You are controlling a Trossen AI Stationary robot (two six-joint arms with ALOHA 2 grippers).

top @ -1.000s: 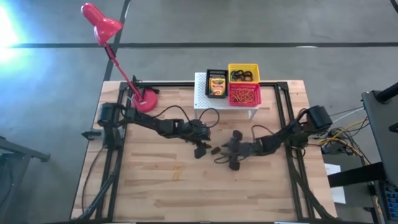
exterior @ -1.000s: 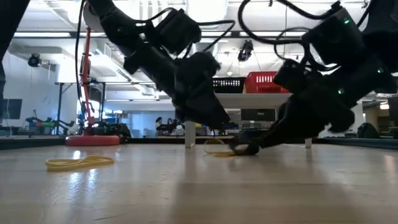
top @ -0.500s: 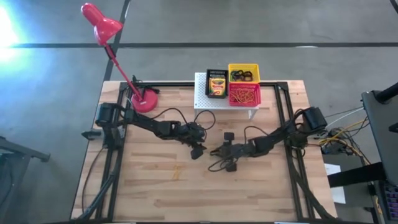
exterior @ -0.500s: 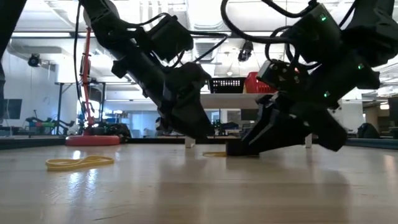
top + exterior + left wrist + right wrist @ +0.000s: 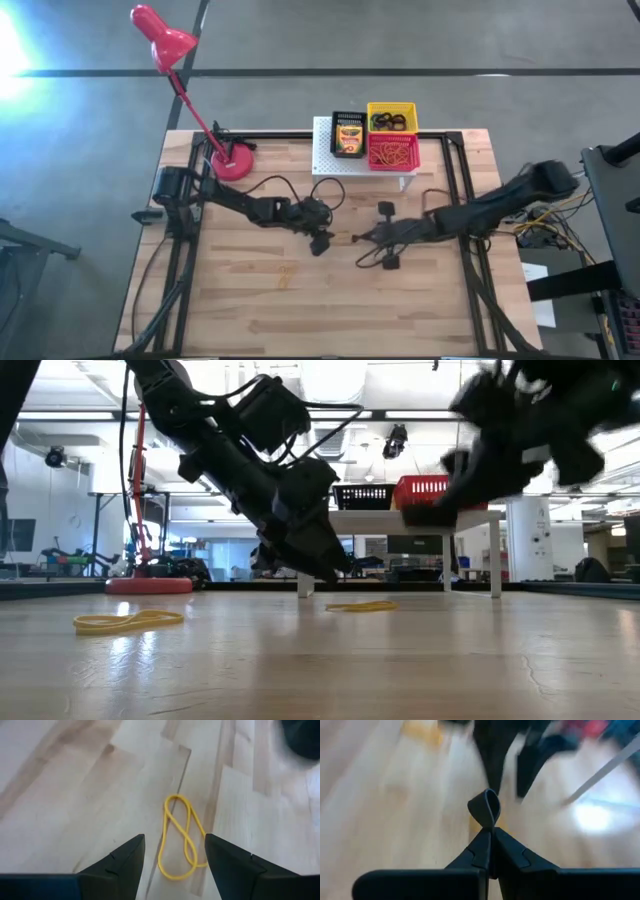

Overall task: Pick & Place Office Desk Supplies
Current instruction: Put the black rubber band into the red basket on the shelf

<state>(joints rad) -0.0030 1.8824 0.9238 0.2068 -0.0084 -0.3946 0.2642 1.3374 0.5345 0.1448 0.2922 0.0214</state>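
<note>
My right gripper (image 5: 491,832) is shut on a small black ring (image 5: 485,807) and hangs above mid-table (image 5: 362,238), blurred in the low view (image 5: 430,512). My left gripper (image 5: 174,840) stands open just over the wood (image 5: 322,241). A yellow rubber band (image 5: 180,837) lies flat on the table ahead of its fingers (image 5: 362,605). A second yellow rubber band (image 5: 128,622) lies nearer the front (image 5: 285,275). My right gripper pinches the black ring by one side (image 5: 488,826) between its two shut fingertips. The rest of the ring stands out as a small loop beyond the tips, lifted clear of the table.
At the back, a white perforated stand (image 5: 325,160) carries a black bin with a crayon box (image 5: 347,137), a yellow bin with rings (image 5: 391,120) and a red bin of rubber bands (image 5: 393,152). A red desk lamp (image 5: 165,40) stands at the far left.
My right gripper has shut on the black ring at the table top, then risen with it. The yellow rubber band has stayed on the wood.
</note>
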